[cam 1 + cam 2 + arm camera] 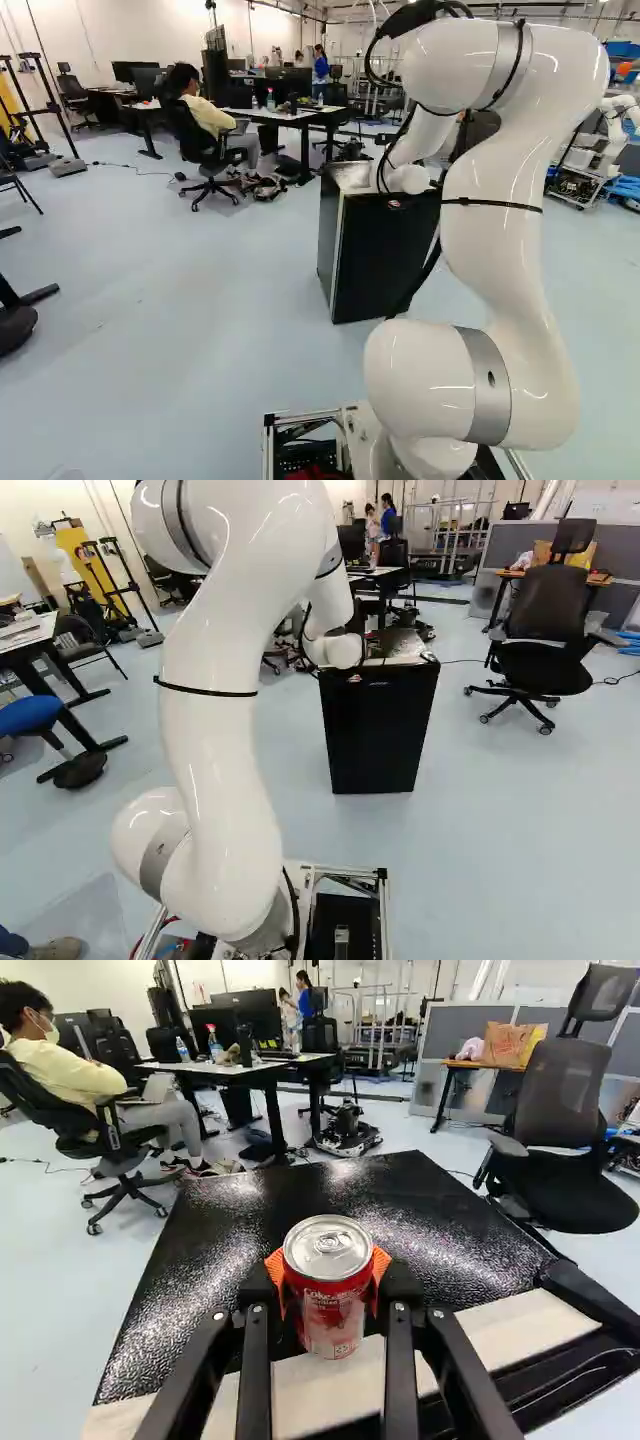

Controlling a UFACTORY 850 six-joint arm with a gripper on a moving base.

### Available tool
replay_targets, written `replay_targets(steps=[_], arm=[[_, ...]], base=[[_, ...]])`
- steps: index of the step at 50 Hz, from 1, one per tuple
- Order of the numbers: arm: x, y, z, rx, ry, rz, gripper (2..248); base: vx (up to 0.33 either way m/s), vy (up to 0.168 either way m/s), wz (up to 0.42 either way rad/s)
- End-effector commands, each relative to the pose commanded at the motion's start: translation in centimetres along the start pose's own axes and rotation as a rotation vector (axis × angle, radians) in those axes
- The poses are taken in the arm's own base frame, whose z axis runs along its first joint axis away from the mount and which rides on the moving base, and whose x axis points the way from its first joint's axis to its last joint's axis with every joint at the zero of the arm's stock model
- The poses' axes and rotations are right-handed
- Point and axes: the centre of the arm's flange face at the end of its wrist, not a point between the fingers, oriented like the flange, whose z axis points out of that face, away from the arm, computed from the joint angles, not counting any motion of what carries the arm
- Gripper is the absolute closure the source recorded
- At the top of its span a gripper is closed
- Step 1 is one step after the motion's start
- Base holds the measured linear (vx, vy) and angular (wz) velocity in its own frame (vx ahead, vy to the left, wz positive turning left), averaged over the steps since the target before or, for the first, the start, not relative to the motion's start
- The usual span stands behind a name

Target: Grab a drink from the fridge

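Nearest, the white arm (215,740) rises from its joint at the foot of both base views and reaches ahead to the fridge (378,735). At its end, the claw (329,1285) is closed about the red drink can (332,1328), with the orange pads (273,1268) against two opposite sides of it. The can stands roughly upright, lid up, its long axis crossing the direction in which the claw points. It is over the near edge of the fridge's black top (230,1300), where a pale strip (470,1342) runs along the front. Whether its base touches that edge or hangs just above, I cannot tell.

That height is what the next move turns on. The broad part of the top lies ahead of the can, so drawing back with it would lead away from the fridge, while pushing forward low could scrape or tip it. A small straight lift first seems the safer choice. The drink looks to be out of the fridge and the grab mostly done; the door appears shut.

Beyond the fridge, an office chair (545,645) stands to its right in the right base view. Farther back comes a worktop (225,1070) with bottles and screens.
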Motion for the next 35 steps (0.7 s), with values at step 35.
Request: replay_targets(steps=[35], arm=[[3.8, -0.1, -1.3, -0.002, 0.064, -0.009, 150]], base=[[0.000, 0.000, 0.000]])
